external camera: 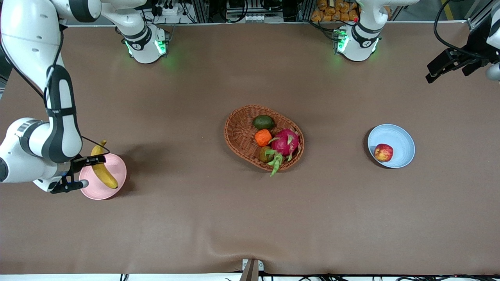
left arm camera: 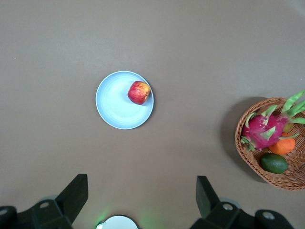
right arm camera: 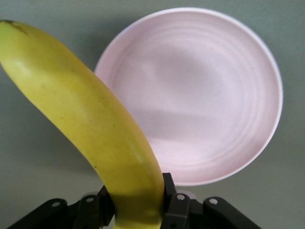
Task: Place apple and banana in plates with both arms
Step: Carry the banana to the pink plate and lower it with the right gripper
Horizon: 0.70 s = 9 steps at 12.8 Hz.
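The banana (external camera: 104, 168) is held by my right gripper (external camera: 95, 160), which is shut on it over the pale pink plate (external camera: 117, 168) at the right arm's end of the table. In the right wrist view the black fingers (right arm camera: 170, 198) clamp the banana (right arm camera: 90, 119) near one end, above the rim of the pink plate (right arm camera: 205, 95). The red apple (external camera: 383, 152) lies in the light blue plate (external camera: 400, 138) at the left arm's end. My left gripper (external camera: 445, 71) is open and empty, raised high over that end; its view shows the apple (left arm camera: 138, 92) in the blue plate (left arm camera: 114, 105).
An oval wicker basket (external camera: 238, 130) stands at the table's middle with a pink dragon fruit (external camera: 286, 143), an orange fruit (external camera: 263, 137), a dark green fruit (external camera: 263, 122) and a small brown fruit. It also shows in the left wrist view (left arm camera: 248, 152).
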Each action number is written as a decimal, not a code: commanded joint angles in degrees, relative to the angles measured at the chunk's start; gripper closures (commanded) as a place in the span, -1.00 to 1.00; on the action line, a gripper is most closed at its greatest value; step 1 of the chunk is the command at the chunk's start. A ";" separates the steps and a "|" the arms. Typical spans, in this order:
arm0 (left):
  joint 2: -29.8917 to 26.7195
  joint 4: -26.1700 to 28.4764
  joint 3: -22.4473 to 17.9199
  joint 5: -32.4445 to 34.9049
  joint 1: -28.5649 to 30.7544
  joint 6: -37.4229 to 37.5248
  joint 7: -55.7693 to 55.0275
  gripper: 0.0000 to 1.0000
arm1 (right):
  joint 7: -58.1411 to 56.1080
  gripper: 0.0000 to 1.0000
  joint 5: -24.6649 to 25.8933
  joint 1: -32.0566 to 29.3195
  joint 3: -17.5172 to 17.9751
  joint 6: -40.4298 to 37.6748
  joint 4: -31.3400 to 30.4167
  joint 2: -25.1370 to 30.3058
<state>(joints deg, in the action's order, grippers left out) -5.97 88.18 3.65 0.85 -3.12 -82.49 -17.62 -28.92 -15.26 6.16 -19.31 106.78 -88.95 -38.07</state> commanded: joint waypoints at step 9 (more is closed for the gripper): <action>0.16 -0.29 2.06 -0.77 0.05 -0.56 0.31 -1.00 | -2.81 -1.00 -0.56 -0.02 0.94 -1.47 2.82 0.53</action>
<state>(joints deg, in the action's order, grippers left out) -5.94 88.19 5.64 0.85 -3.18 -82.51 -17.62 -31.09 -15.32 5.87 -18.80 107.97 -87.02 -39.55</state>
